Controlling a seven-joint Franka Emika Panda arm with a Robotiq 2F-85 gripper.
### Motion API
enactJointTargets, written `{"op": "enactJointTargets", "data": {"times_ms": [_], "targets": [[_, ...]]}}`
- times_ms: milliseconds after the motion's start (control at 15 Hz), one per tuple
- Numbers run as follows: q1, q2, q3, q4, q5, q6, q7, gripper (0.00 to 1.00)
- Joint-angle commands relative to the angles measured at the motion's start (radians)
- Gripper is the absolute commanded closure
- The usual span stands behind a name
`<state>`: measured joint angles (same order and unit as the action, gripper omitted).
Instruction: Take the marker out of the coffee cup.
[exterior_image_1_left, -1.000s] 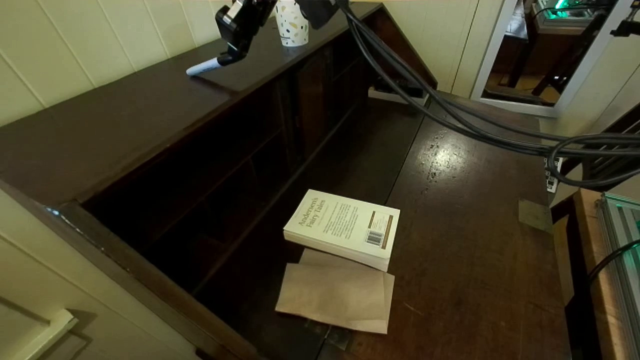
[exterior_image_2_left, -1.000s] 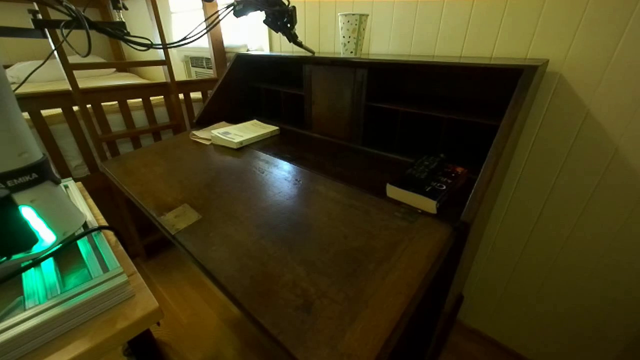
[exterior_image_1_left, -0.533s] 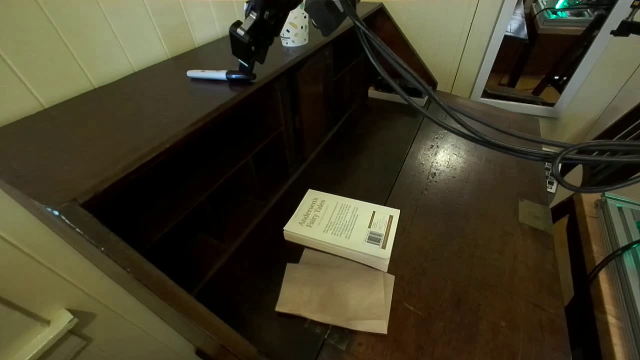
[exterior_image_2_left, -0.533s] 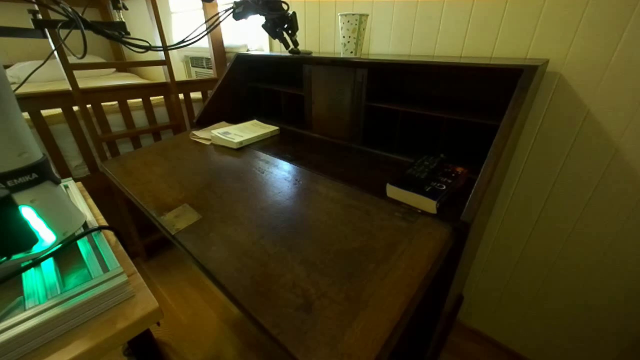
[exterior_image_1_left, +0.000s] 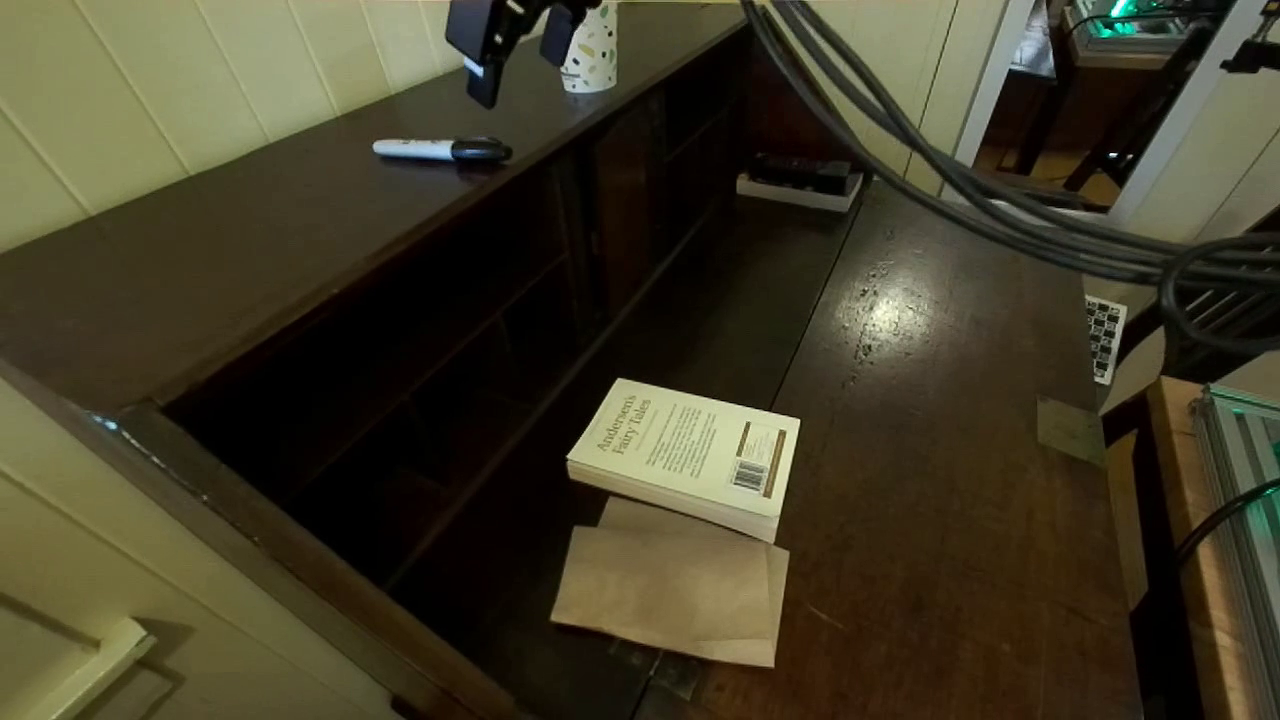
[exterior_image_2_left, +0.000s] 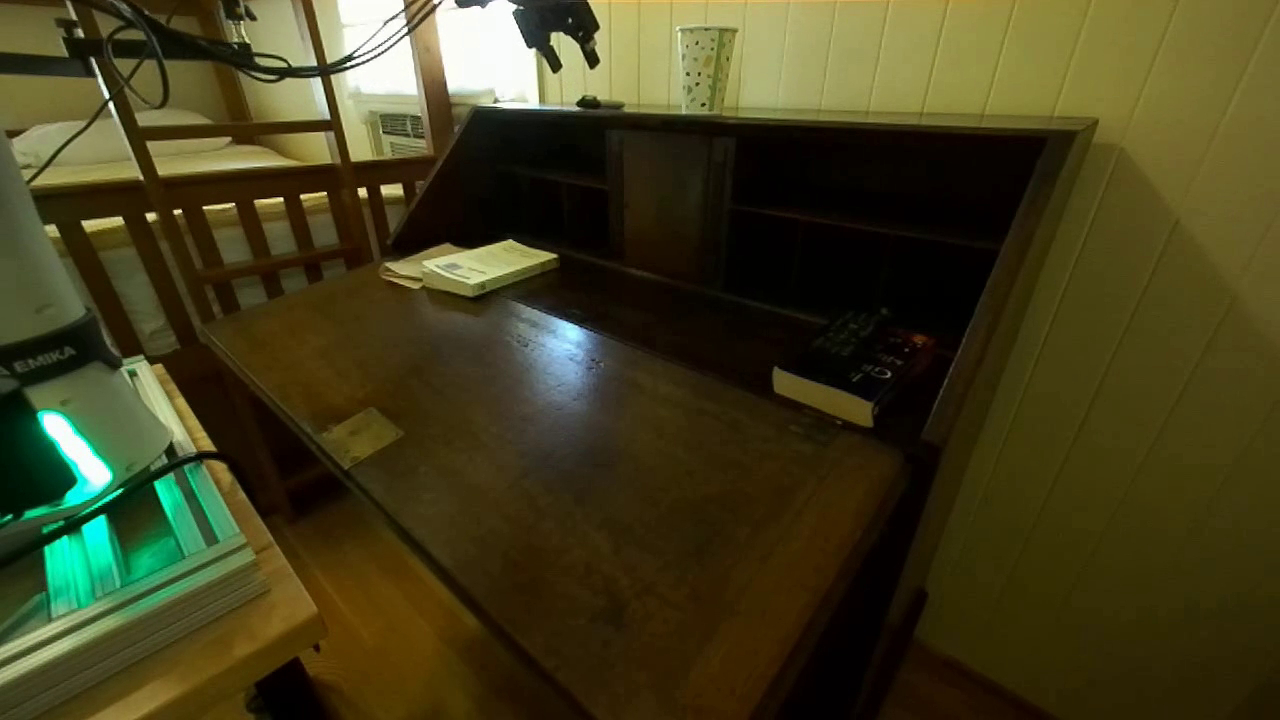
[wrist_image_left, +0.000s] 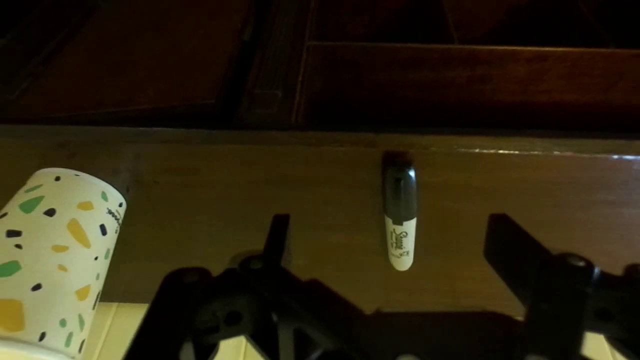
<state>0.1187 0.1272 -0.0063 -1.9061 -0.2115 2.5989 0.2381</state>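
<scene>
The marker (exterior_image_1_left: 430, 150), white-barrelled with a black cap, lies flat on the dark top of the desk, apart from the cup. The speckled white coffee cup (exterior_image_2_left: 706, 68) stands upright further along that top; in the wrist view the cup (wrist_image_left: 55, 250) is at the left. My gripper (exterior_image_1_left: 520, 72) is raised over the desk top, open, in both exterior views. In the wrist view its fingers (wrist_image_left: 278, 240) stand wide apart with the marker (wrist_image_left: 400, 245) seen below, between them and untouched. The cup's inside is not visible.
Below the top are dark cubbyholes. On the desk's writing surface lie a white book (exterior_image_1_left: 690, 450), a brown paper sheet (exterior_image_1_left: 670, 590) and a black book (exterior_image_2_left: 850, 370). Cables (exterior_image_1_left: 950, 230) hang from the arm. A panelled wall runs behind the desk.
A second ago my gripper was shut on the marker, holding it tilted at the desk top. The marker then came to lie flat; the jaws have opened and the gripper has risen off it.
</scene>
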Motion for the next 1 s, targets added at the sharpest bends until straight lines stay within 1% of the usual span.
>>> {"op": "enactJointTargets", "data": {"times_ms": [0, 200, 333, 400, 667, 733, 933], "targets": [[-0.025, -0.095, 0.019, -0.023, 0.092, -0.123, -0.029, 0.00], [-0.040, -0.150, 0.019, -0.021, 0.170, -0.268, -0.080, 0.00], [-0.050, -0.191, 0.013, -0.025, 0.196, -0.359, -0.104, 0.00], [-0.056, -0.209, 0.010, -0.031, 0.191, -0.385, -0.097, 0.00], [-0.084, -0.267, 0.003, -0.055, 0.169, -0.440, -0.101, 0.00], [-0.081, -0.216, 0.013, -0.007, 0.156, -0.423, -0.079, 0.00], [-0.086, -0.220, 0.014, -0.009, 0.156, -0.425, -0.079, 0.00]]}}
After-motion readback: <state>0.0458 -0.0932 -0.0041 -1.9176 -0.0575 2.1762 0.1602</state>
